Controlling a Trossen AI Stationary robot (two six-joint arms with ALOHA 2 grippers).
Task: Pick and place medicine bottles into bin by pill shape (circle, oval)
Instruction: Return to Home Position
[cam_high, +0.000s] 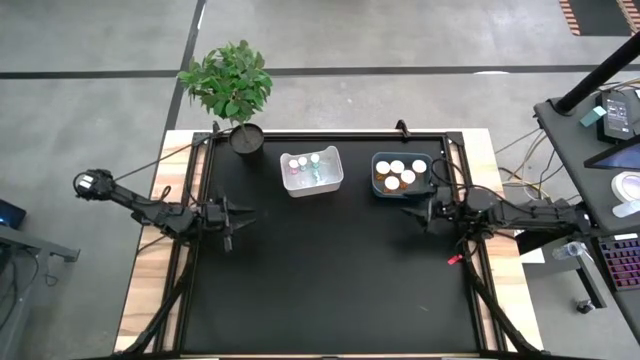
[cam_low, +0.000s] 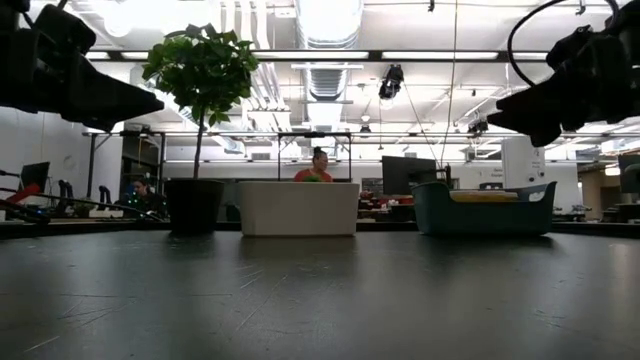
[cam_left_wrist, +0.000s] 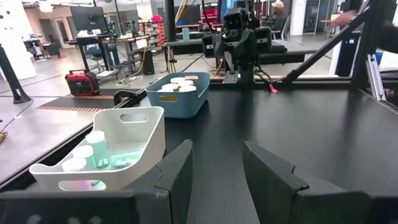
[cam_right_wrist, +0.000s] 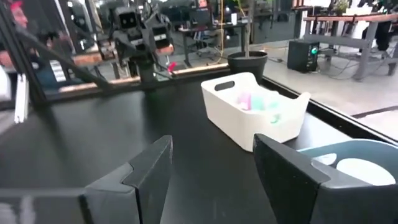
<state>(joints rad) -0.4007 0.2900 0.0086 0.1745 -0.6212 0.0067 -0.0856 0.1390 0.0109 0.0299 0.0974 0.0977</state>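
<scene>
My left fingers (cam_left_wrist: 176, 177) and right fingers (cam_right_wrist: 146, 174) hang released, empty, over the counter (cam_high: 330, 270); I should draw home level, keeping clear of the blue bin (cam_high: 375, 176).

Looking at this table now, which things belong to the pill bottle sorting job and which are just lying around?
Job: white plastic bin holding small whitish-clear bottles; blue plastic bin holding amber white-capped bottles; left gripper and right gripper, both open, empty, raised.
Lying about: potted green plant; small red object on the right side.
</scene>
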